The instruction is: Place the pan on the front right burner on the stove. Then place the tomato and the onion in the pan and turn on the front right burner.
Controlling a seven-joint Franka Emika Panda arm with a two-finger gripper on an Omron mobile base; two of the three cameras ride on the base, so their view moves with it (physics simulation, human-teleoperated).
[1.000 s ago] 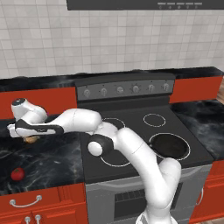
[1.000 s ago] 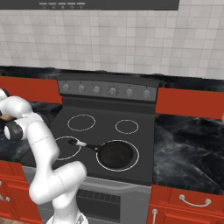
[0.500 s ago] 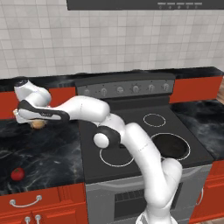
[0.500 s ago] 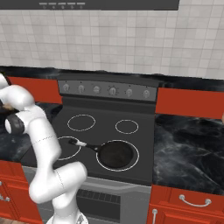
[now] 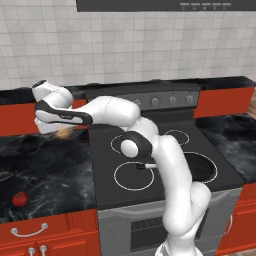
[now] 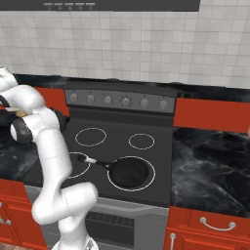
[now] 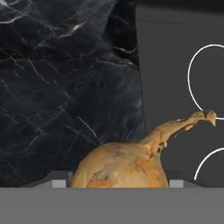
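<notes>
My gripper [image 5: 61, 131] is shut on the tan onion [image 5: 64, 133], which hangs in the air over the left counter beside the stove's [image 5: 107, 167] left edge. In the hand view the onion [image 7: 124, 164] sits between the finger tips of the gripper [image 7: 117, 181], its dry stalk pointing right toward the black glass. The black pan [image 6: 128, 172] rests inside the front right burner [image 6: 153, 166] ring, its handle pointing left. My arm partly covers the pan [image 5: 202, 167] in the left base view. The red tomato [image 5: 20, 199] lies on the left counter near its front edge.
Black marble counters [image 5: 45, 170] flank the stove on both sides. A row of knobs [image 6: 126, 101] runs along the grey back panel. Red drawers [image 5: 30, 232] sit below the counter. A range hood [image 6: 122, 5] hangs overhead.
My gripper has lifted the onion off the left counter and carried it right, toward the stove. The pan and the tomato have stayed where they were.
</notes>
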